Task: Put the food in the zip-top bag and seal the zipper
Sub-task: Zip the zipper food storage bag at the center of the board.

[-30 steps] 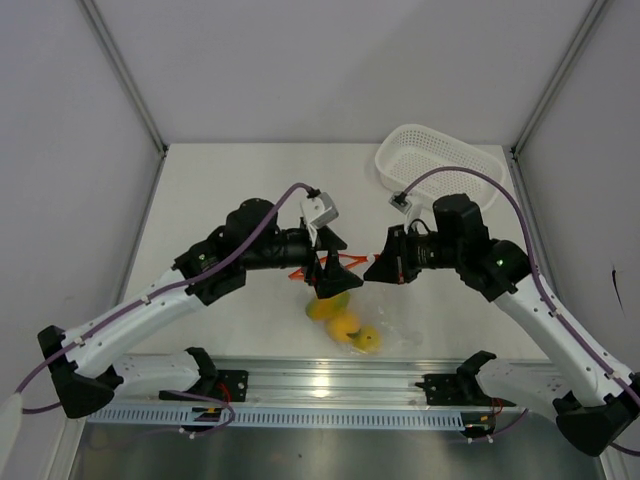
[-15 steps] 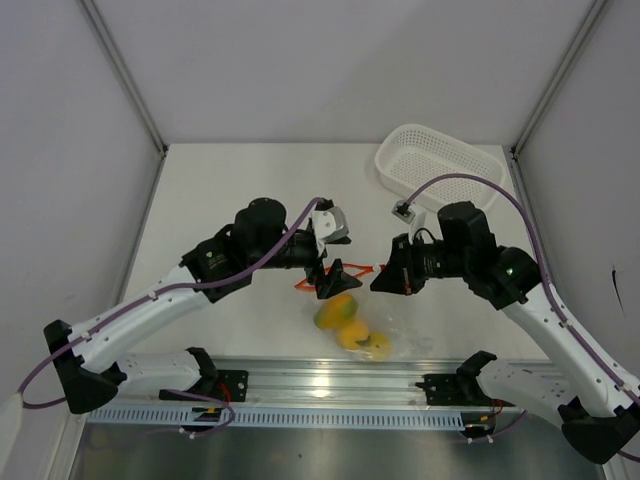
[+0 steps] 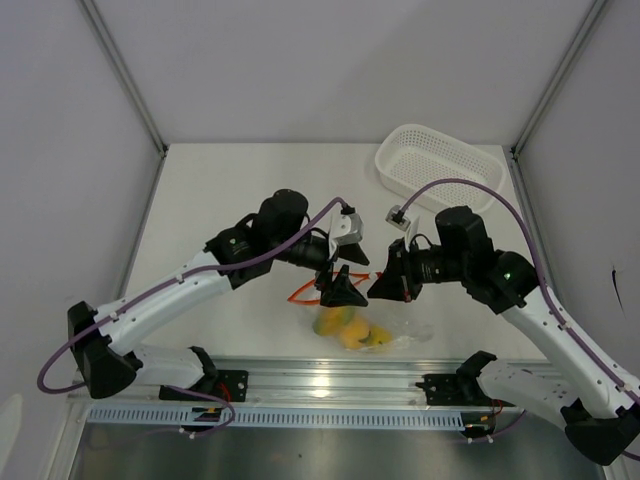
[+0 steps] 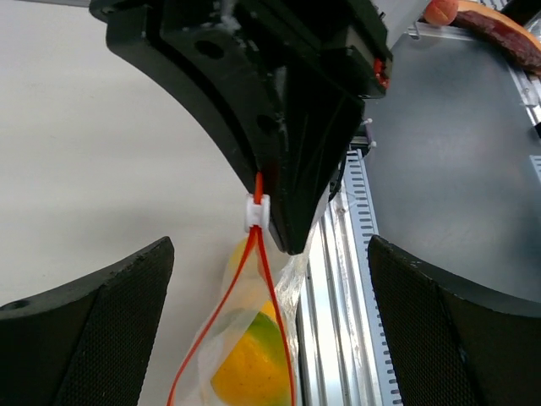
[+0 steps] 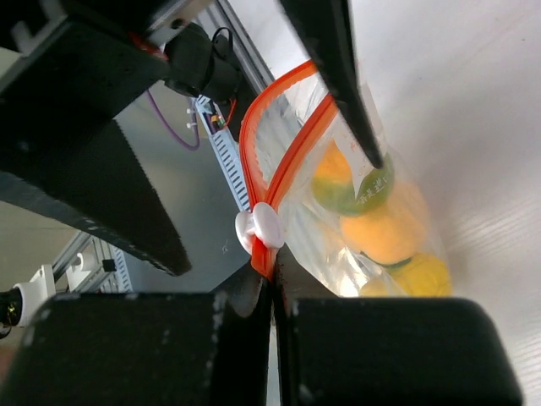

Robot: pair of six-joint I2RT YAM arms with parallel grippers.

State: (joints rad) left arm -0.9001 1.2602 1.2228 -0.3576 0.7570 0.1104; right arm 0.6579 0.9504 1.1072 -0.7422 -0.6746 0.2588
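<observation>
The clear zip-top bag (image 3: 375, 335) hangs between my grippers, its bottom near the table's front edge. The food (image 3: 352, 330) is inside it: two orange-yellow mango shapes with green patches and a yellow lemon-like piece (image 5: 418, 275). My right gripper (image 5: 272, 272) is shut on one end of the red-orange zipper (image 5: 279, 144), just behind its white slider (image 5: 260, 228). The zipper's two strips stand apart beyond the slider. My left gripper (image 4: 269, 254) is open, its fingers (image 4: 93, 321) wide on either side of the slider (image 4: 256, 212) and bag mouth, touching neither. In the top view the left gripper (image 3: 340, 290) faces the right gripper (image 3: 380, 283).
A white perforated basket (image 3: 437, 165) stands at the back right. A metal rail (image 3: 330, 385) runs along the table's near edge, just in front of the bag. Grey walls close off the left, back and right.
My left arm has swung right and its gripper has moved forward toward the right gripper. The bag with the fruit has shifted a little toward the near edge.
</observation>
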